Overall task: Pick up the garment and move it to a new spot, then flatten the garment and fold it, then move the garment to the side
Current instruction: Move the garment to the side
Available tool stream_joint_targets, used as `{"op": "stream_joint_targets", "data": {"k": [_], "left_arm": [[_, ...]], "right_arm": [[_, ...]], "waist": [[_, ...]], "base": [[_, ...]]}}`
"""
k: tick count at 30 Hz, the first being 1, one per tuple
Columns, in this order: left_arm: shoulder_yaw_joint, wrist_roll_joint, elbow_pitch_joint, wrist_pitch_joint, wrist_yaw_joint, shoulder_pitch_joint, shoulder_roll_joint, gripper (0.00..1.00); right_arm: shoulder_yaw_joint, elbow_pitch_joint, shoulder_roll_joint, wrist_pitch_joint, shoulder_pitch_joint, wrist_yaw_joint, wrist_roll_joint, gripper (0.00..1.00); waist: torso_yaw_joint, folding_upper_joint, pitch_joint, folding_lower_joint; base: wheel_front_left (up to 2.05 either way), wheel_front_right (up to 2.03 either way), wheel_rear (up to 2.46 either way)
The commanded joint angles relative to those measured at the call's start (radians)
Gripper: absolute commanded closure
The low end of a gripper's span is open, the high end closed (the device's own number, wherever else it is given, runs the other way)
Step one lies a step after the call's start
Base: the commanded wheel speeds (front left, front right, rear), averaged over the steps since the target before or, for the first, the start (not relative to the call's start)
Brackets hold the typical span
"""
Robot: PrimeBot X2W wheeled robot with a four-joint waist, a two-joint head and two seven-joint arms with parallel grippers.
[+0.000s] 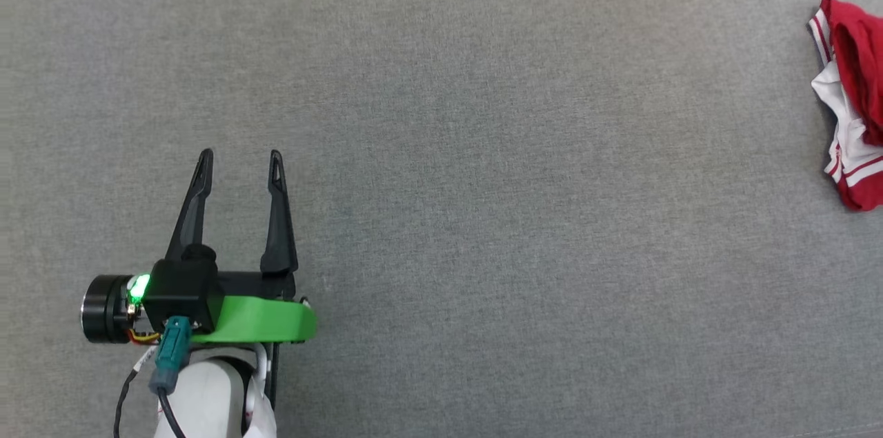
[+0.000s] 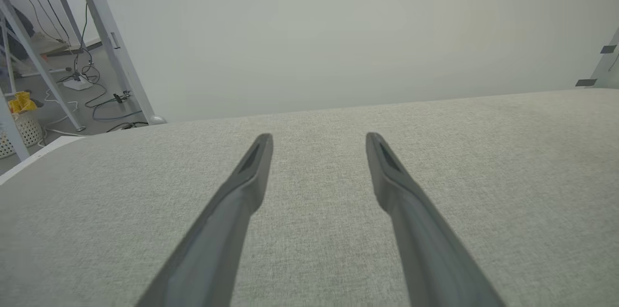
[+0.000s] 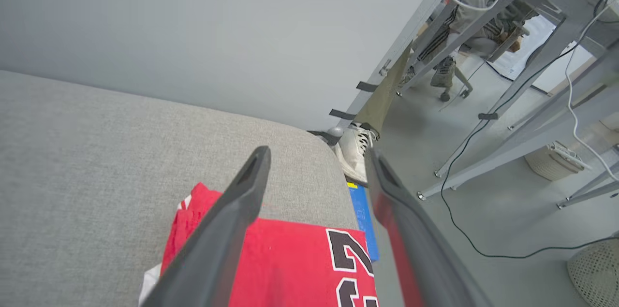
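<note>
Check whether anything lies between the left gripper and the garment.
Nothing visible does. In the head view, bare grey surface stretches from the open left gripper across to the garment, which lies folded at the far right edge, partly cut off by the frame.

The surface [image 1: 483, 114] is covered in matt, coarse-woven grey cloth; the garment [image 1: 855, 52] is made of smooth cloth; the left gripper [image 1: 241, 158] is formed of matt dark plastic

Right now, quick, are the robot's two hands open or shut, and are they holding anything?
Left gripper: open, holding nothing.
Right gripper: open over the garment, not gripping it.
</note>
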Motion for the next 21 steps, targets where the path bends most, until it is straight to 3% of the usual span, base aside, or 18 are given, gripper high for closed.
{"op": "stream_joint_targets", "data": {"k": [1,7,13,18,21], "left_arm": [[0.006,-0.009,0.000,-0.006,0.008,0.018,-0.004,0.00],[0.018,-0.024,0.006,-0.006,0.016,0.067,-0.011,0.00],[0.020,-0.031,0.016,-0.006,0.016,0.089,-0.016,0.00],[0.019,-0.037,0.030,-0.006,0.014,0.099,-0.020,0.00],[0.021,-0.041,0.039,-0.006,0.014,0.106,-0.022,0.00]], "right_arm": [[-0.022,-0.026,0.020,-0.043,0.022,-0.001,-0.020,0.00],[-0.168,-0.211,0.116,-0.106,0.132,-0.001,-0.117,0.00],[-0.310,-0.525,0.266,-0.108,0.313,-0.001,-0.221,0.00],[-0.329,-0.735,0.386,-0.108,0.462,-0.001,-0.287,0.00],[-0.328,-0.797,0.454,-0.108,0.539,-0.001,-0.292,0.00]], "waist": [[0.028,0.0000,-0.074,0.0000],[0.062,0.0000,-0.143,0.0000],[0.103,0.0000,-0.191,0.0000],[0.137,0.0000,-0.223,0.0000],[0.154,0.0000,-0.240,0.0000]], "base": [[0.00,0.00,0.00],[0.00,0.00,0.00],[0.00,0.00,0.00],[0.00,0.00,0.00],[0.00,0.00,0.00]]}}
